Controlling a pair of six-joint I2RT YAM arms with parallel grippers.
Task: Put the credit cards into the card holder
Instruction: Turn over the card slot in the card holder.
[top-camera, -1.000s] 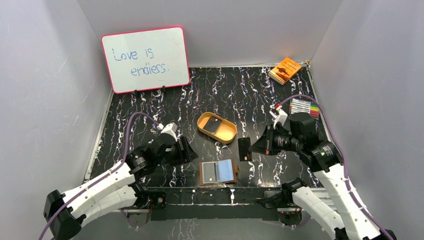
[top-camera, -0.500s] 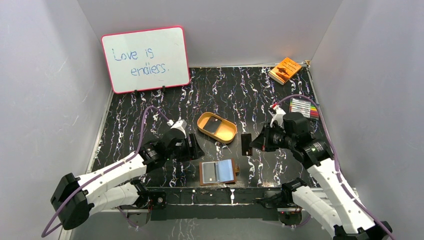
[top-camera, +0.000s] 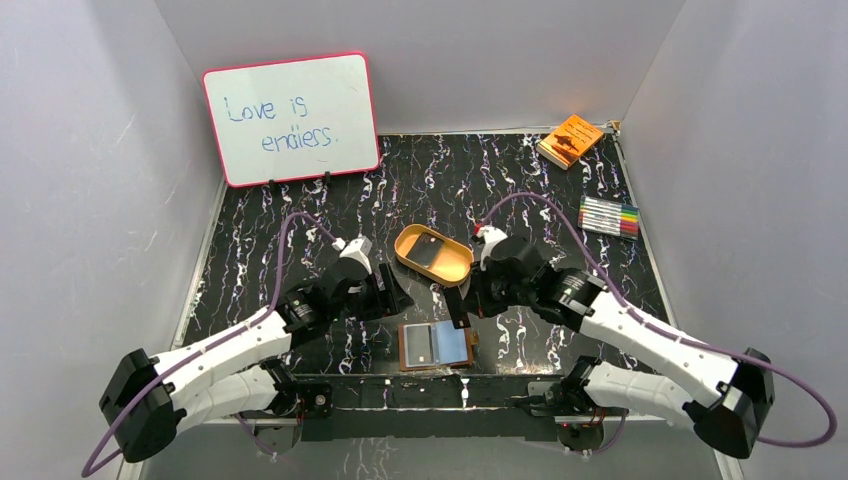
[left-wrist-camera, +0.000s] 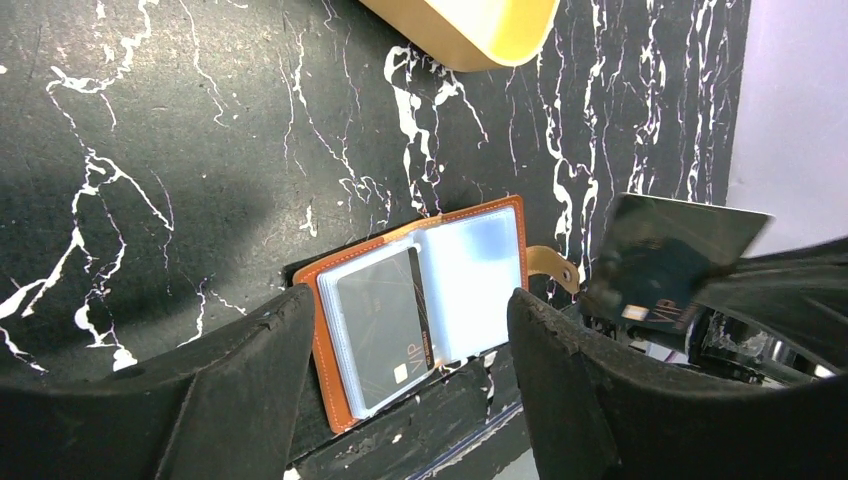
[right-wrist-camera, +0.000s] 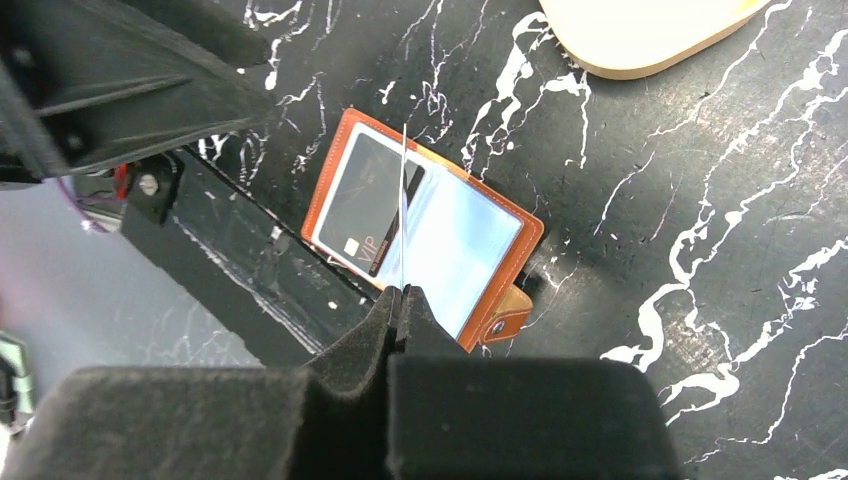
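Observation:
The card holder (top-camera: 437, 345) lies open near the table's front edge, strap tab to the right. A black credit card (left-wrist-camera: 385, 320) sits in its left sleeve, and its right page (right-wrist-camera: 455, 250) looks pale blue. My right gripper (top-camera: 468, 298) is shut on another black credit card (top-camera: 458, 308), held on edge above the back edge of the holder's right page. In the right wrist view that card shows as a thin line (right-wrist-camera: 403, 200) rising from the pinched fingertips (right-wrist-camera: 403, 295). My left gripper (top-camera: 385, 298) hovers open just left of and behind the holder, holding nothing. Another dark card (top-camera: 428, 250) lies in the tan tray.
The tan oval tray (top-camera: 450, 268) stands just behind the holder. An orange booklet (top-camera: 570, 140) lies at the back right, coloured markers (top-camera: 608, 215) at the right edge, and a whiteboard (top-camera: 290, 118) leans at the back left. The table's front rail (top-camera: 440, 392) runs below the holder.
My right arm has swung left with the black card, from right of the holder to over the back edge of its right page. My left gripper has moved right toward the holder and opened slightly.

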